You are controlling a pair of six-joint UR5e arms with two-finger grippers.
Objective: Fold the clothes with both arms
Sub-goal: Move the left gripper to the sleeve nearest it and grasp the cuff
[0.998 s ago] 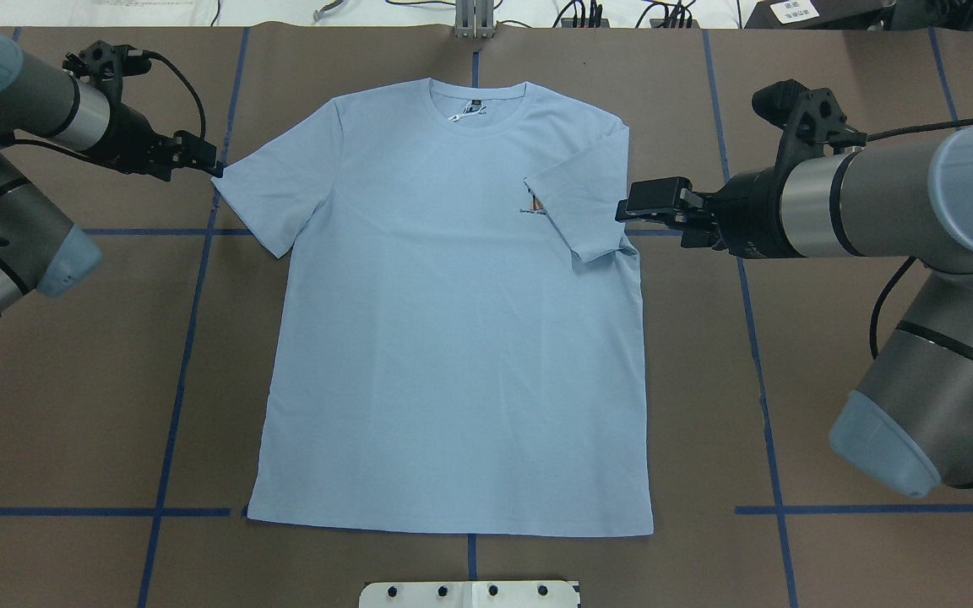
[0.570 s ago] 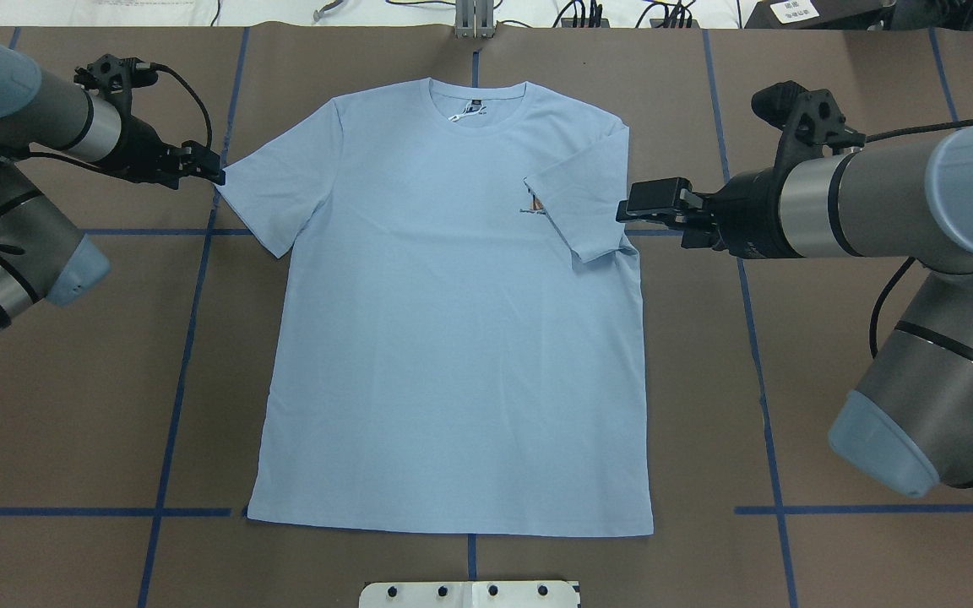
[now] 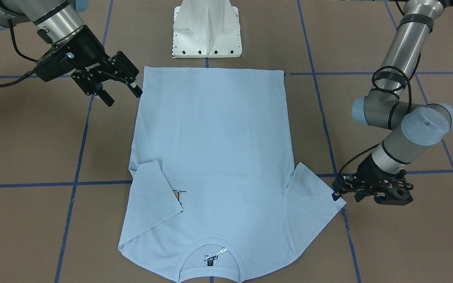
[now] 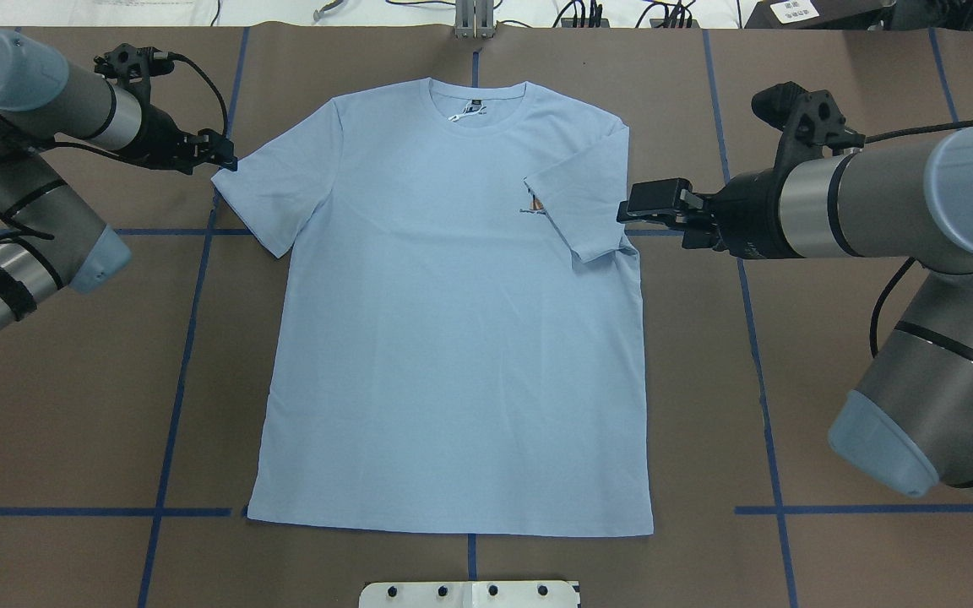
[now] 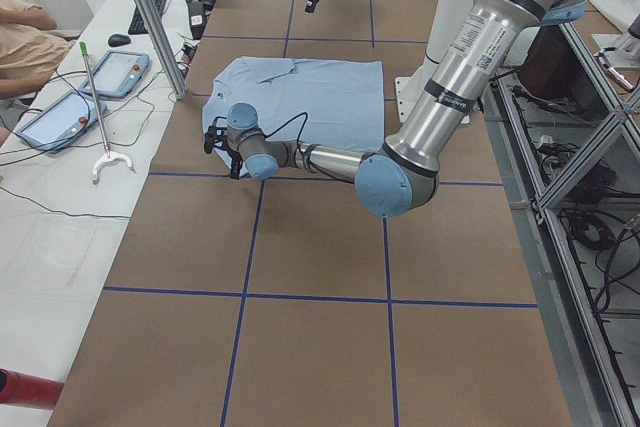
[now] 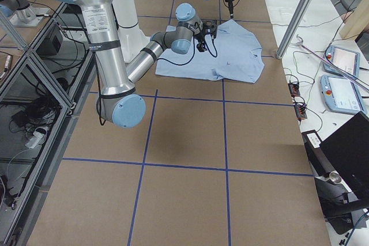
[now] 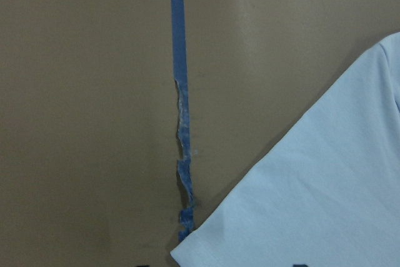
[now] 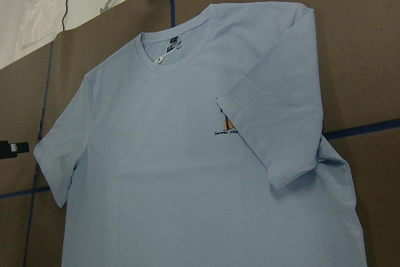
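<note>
T-shirt (image 4: 453, 338) flat on table (image 4: 73, 405); right jaws apart beside it; left jaws' state unclear

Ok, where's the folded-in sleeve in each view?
Front-facing: folded-in sleeve lower left.
Overhead: sleeve right of centre, upper half.
Exterior left: sleeve on far edge of the T-shirt.
Exterior right: sleeve on near edge of the T-shirt.
Left wrist: not in it.
Right wrist: sleeve centre right.
Shared landmark: the collar.
</note>
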